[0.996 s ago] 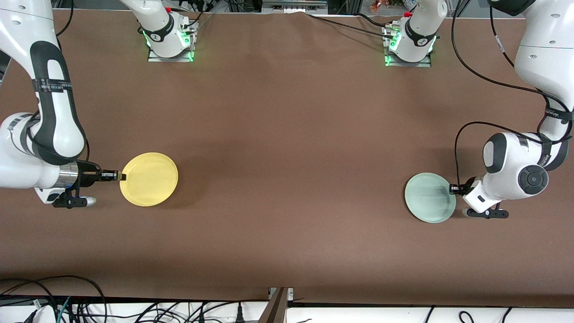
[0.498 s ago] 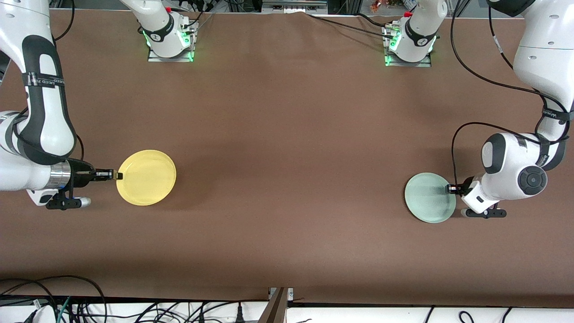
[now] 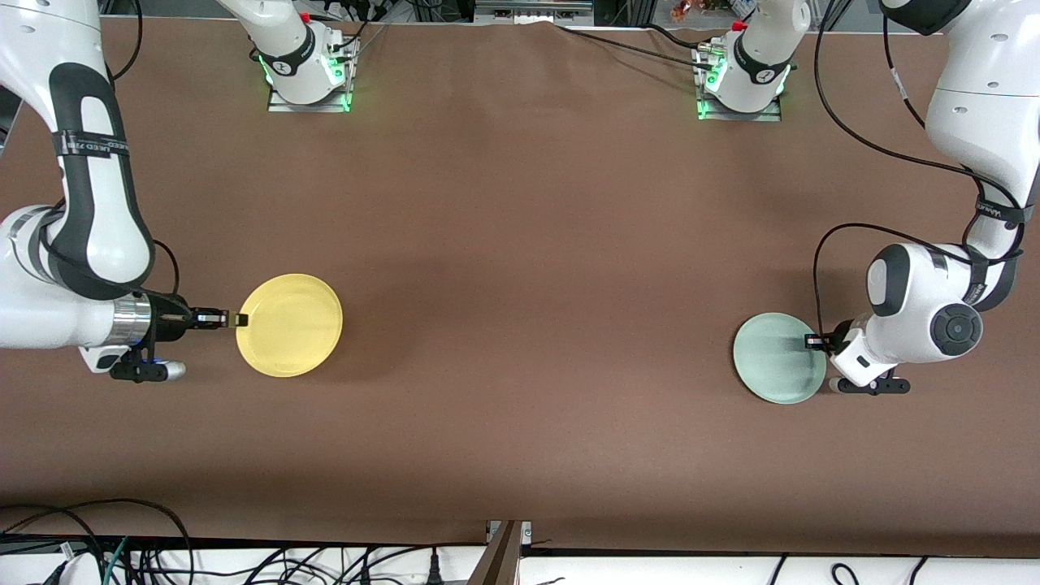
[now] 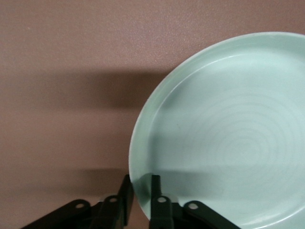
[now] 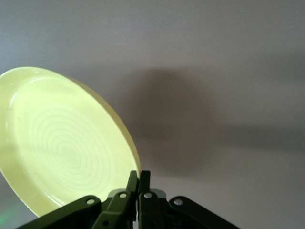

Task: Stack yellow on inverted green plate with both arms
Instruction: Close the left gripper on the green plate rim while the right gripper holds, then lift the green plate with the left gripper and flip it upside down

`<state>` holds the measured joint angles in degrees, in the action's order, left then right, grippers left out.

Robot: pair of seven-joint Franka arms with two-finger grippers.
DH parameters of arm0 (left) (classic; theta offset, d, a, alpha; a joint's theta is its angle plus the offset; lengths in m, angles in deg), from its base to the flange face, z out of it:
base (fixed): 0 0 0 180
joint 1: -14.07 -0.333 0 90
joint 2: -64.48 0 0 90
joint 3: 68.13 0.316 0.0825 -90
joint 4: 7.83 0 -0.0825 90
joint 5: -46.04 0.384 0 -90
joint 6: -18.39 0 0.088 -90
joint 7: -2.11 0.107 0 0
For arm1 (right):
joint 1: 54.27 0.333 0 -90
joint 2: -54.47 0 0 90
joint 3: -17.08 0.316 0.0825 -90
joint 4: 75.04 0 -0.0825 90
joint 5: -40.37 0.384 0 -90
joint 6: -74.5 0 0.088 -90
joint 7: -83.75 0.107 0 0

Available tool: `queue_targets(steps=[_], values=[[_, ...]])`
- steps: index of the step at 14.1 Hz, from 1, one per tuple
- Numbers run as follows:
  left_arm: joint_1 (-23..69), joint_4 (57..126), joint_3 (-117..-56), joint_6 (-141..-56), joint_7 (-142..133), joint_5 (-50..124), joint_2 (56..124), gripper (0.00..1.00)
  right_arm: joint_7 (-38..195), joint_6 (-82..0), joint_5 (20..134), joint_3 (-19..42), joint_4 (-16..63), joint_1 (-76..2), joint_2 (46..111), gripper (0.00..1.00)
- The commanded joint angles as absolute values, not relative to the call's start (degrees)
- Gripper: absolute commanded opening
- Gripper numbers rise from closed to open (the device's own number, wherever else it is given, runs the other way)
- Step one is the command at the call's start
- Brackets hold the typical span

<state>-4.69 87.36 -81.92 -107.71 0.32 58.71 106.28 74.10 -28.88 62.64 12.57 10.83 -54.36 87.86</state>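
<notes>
Right gripper [image 3: 236, 319] pinches the yellow plate's [image 3: 291, 325] rim, lifted at the right arm's end | left gripper [image 3: 812, 341] closes on the green plate's [image 3: 776, 357] rim at the left arm's end, still hollow-up | judgement: flip green fully, set flat, then centre yellow | no readable labels on plates.

One yellow plate [image 3: 290, 325], one green plate [image 3: 776, 358], two arms [image 3: 81, 236]

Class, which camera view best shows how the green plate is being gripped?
The left wrist view: the left gripper straddles the green plate rim. The front view shows the plate small, grip half hidden. The right wrist view misses it.
</notes>
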Motion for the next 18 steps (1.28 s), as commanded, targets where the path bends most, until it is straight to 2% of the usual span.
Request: queue_targets(steps=[1, 6, 8, 12, 16, 18], values=[[-4.21, 85.34, -81.75, -106.50, 0.44, 57.82, 106.93, 0.01, 74.79, -27.90, 63.75, 12.69, 10.04, -54.35, 87.78, 0.00], [-4.21, 83.68, -82.01, -106.16, 0.79, 58.08, 106.31, 0.00, 75.05, -27.90, 63.75, 12.69, 10.04, -54.09, 87.79, 0.00], [-2.81, 80.70, -82.45, -101.61, 0.62, 58.87, 105.09, 0.00, 75.05, -27.90, 63.75, 12.69, 10.04, -54.09, 87.87, 0.00], [4.64, 69.01, -82.19, -86.58, 0.18, 60.18, 104.21, 0.00, 75.14, -27.90, 63.75, 12.69, 10.04, -54.00, 87.87, 0.00], [16.94, 62.41, -81.66, -81.64, -4.01, 74.32, 103.06, 0.00, 75.14, -27.90, 63.75, 12.69, 10.04, -53.83, 87.96, 0.00], [22.48, 61.70, -81.49, -81.02, -6.32, 79.06, 103.41, 0.00, 74.97, -27.90, 63.75, 12.69, 10.04, -53.91, 87.96, 0.00]])
